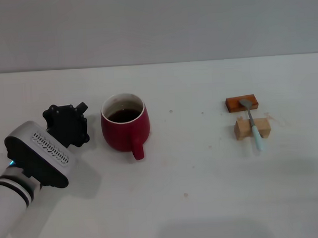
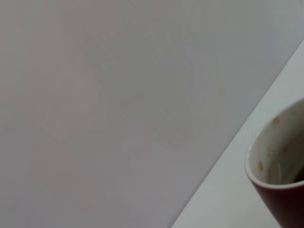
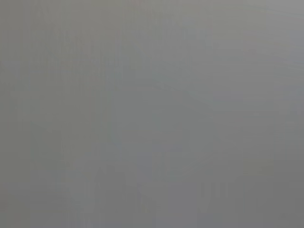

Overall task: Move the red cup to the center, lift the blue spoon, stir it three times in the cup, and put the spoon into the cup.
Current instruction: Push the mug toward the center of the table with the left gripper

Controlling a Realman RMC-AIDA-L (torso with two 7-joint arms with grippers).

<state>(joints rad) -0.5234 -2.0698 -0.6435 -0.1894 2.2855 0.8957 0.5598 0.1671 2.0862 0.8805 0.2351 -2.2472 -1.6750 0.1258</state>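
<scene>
My left gripper (image 1: 79, 123) hovers at the left of the head view, just beside the squat dark-red ceramic cup (image 1: 125, 129), holding nothing; how far its jaws stand apart I cannot tell. I judge the first step is still to come: moving the cup toward the centre. The slim pale-blue spoon (image 1: 253, 128) lies at right across a light wooden block (image 1: 251, 128) and an orange-brown block (image 1: 241, 103). My left wrist view shows the cup's speckled white inside; my right gripper appears nowhere.

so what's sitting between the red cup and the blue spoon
Nothing: the head view shows only bare white table between the red cup and the blue spoon, which lies across two small blocks.
</scene>
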